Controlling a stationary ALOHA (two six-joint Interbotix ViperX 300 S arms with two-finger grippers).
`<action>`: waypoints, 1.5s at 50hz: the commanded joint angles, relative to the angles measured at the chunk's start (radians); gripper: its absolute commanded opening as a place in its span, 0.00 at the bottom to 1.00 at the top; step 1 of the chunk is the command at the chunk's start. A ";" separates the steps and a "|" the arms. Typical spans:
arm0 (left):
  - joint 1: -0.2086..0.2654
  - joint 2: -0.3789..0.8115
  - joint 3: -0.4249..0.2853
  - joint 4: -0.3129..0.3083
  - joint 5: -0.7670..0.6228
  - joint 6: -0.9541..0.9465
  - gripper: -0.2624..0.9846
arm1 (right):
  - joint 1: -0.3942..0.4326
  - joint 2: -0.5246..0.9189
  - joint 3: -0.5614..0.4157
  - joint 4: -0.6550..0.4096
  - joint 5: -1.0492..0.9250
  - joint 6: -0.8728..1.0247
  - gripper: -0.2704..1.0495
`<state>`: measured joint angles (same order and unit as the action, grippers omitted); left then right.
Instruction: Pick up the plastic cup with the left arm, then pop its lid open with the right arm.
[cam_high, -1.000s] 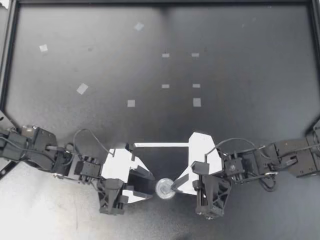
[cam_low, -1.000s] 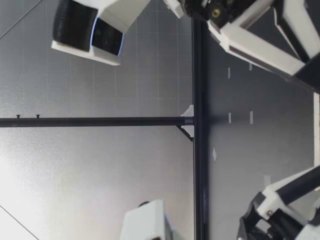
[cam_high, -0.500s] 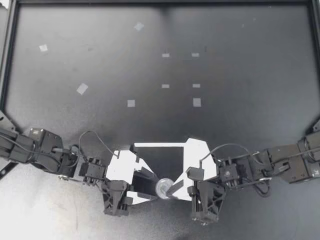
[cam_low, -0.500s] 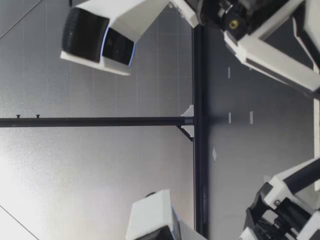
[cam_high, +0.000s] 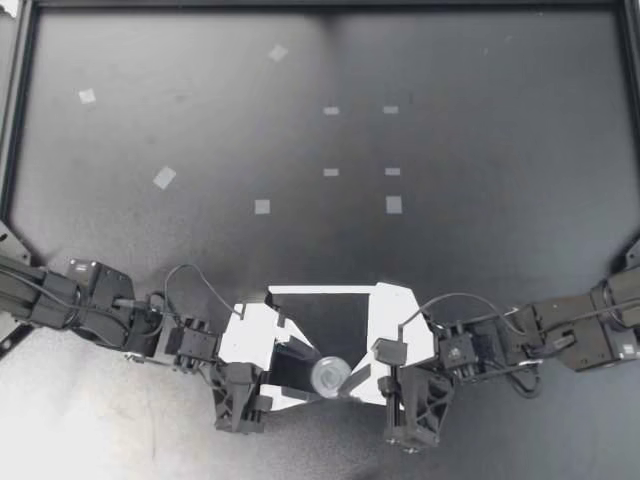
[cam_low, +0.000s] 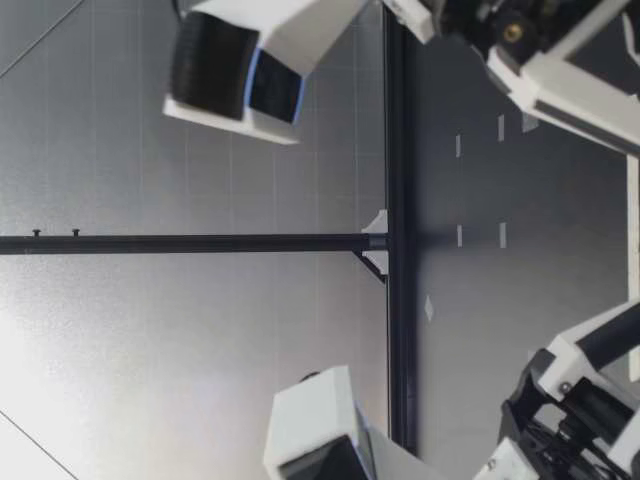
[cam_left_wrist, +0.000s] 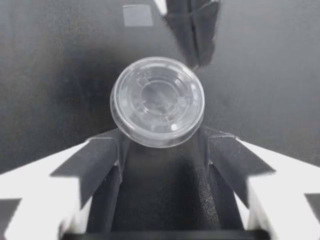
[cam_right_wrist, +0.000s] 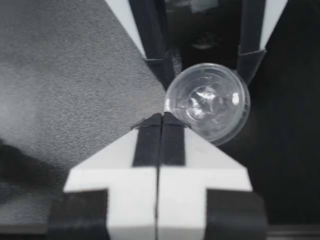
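A small clear plastic cup (cam_high: 329, 374) with a lid stands near the table's front edge. My left gripper (cam_high: 305, 375) is open, and the cup (cam_left_wrist: 157, 101) sits right between its fingertips (cam_left_wrist: 107, 155). From the other side comes my right gripper (cam_high: 348, 378), which is shut. Its joined tips (cam_right_wrist: 161, 117) rest against the rim of the cup (cam_right_wrist: 207, 102); whether they pinch that rim is not visible. In the left wrist view the right gripper's dark fingers (cam_left_wrist: 192, 30) show just beyond the cup.
Several small pale tape marks (cam_high: 262, 206) dot the black table (cam_high: 480, 150), all farther back than the grippers. A dark frame rail (cam_high: 12, 120) borders the table. In the low view a black rail (cam_low: 392, 240) runs along the table's far edge.
My left gripper has slid right until its open fingers flank the cup. The right arm has shifted slightly left and toward the front edge. The cup has hardly moved.
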<state>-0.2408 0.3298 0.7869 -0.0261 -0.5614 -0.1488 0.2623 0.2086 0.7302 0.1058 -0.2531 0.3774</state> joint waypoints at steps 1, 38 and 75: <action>-0.003 -0.014 -0.015 -0.002 -0.009 0.003 0.67 | -0.014 -0.011 -0.009 -0.005 -0.009 -0.003 0.15; -0.002 -0.006 -0.034 -0.003 -0.011 0.008 0.67 | -0.032 -0.009 0.023 -0.014 -0.008 0.006 0.15; 0.005 -0.021 -0.080 -0.003 0.143 0.044 0.38 | -0.032 -0.110 0.052 -0.009 -0.009 0.015 0.15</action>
<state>-0.2378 0.3451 0.7133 -0.0291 -0.4157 -0.1074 0.2362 0.1626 0.7839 0.0905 -0.2562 0.3896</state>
